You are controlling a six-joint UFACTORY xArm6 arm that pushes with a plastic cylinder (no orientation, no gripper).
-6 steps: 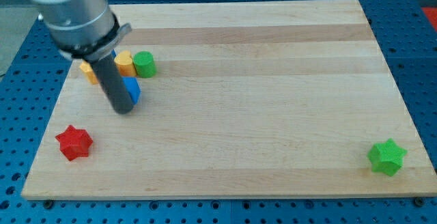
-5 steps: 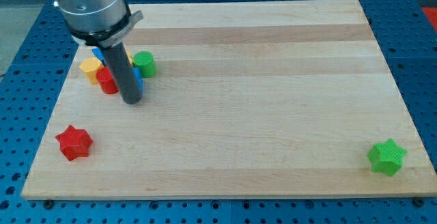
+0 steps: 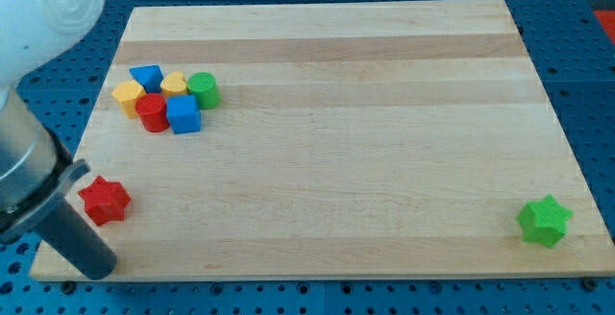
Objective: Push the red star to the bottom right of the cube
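— Tool position? Holding anything?
— Your tip (image 3: 96,267) sits at the desk's (image 3: 384,161) bottom-left edge, just below-left of the red star (image 3: 104,200); grips nothing.
— Cube?
— Blue cube (image 3: 184,115), upper left, well above star.

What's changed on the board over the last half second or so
My tip swung from beside the blue cube down to the view's bottom left, now just below and left of the red star. The blue cube moved slightly up; the rest of the cluster, red star and green star stayed put.
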